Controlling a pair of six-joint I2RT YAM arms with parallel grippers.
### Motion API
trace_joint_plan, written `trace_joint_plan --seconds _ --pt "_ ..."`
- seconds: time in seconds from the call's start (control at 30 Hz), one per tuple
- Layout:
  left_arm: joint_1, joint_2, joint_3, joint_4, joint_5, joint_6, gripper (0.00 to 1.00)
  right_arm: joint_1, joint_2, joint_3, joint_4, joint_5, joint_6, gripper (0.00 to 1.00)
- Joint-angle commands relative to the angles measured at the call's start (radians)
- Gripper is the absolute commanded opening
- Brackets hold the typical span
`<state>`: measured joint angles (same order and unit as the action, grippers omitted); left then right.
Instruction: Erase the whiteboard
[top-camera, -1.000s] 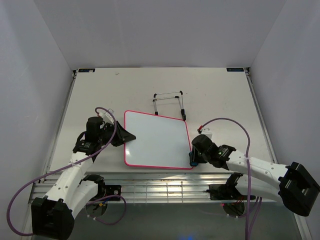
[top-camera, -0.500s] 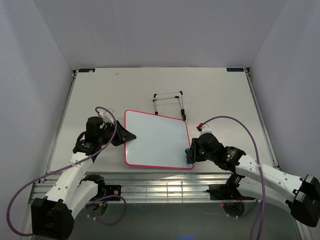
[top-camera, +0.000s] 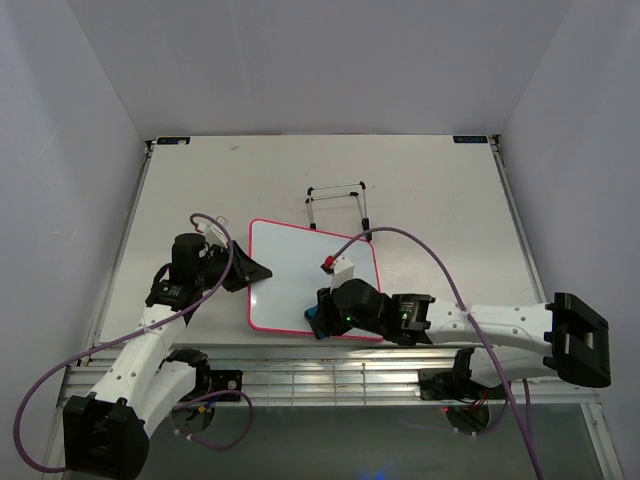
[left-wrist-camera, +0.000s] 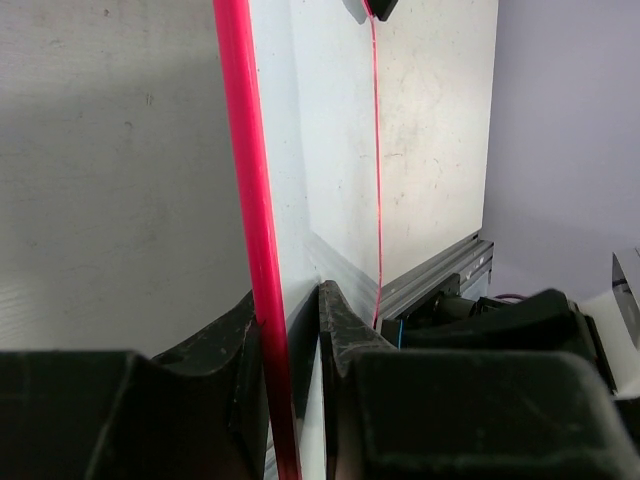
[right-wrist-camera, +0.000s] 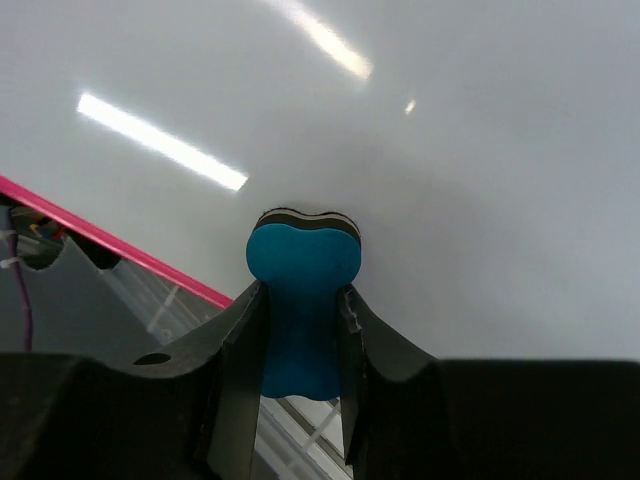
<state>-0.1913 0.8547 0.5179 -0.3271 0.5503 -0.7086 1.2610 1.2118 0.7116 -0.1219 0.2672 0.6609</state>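
The whiteboard (top-camera: 300, 265) is tilted and blank, its left edge pinched between the narrow jaws of the left gripper (left-wrist-camera: 290, 312), unmoved; the right gripper (top-camera: 320, 322), clamped on the blue eraser (right-wrist-camera: 302, 265), has slid leftward from the board's near right corner along its near edge; the wire stand (top-camera: 338, 205) sits beyond the board.

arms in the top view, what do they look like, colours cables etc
The left arm and right arm both have white links joined by chunky black joint housings. A thin purple left cable and right cable loop loosely along them. The left hand and right hand are matte black, each with two fingers. A small green light glows near the right wrist.
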Motion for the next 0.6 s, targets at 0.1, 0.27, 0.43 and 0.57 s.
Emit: trace_joint_plan --seconds 0.1,0.27,0.43,0.57 --pt "-0.005 -0.003 -0.004 0.023 -0.078 0.100 0.00 0.058 0.068 0.016 0.027 0.090 0.091 0.08" --pt "-0.005 -0.013 -0.004 0.020 -0.079 0.100 0.00 0.019 0.012 -0.086 -0.041 0.133 0.135 0.08" --pt "-0.005 -0.008 -0.002 0.022 -0.076 0.103 0.00 -0.069 -0.082 -0.214 -0.223 0.115 0.190 0.08" --pt "-0.005 -0.013 -0.002 0.022 -0.078 0.103 0.00 -0.110 -0.173 -0.290 -0.338 0.103 0.253 0.08"
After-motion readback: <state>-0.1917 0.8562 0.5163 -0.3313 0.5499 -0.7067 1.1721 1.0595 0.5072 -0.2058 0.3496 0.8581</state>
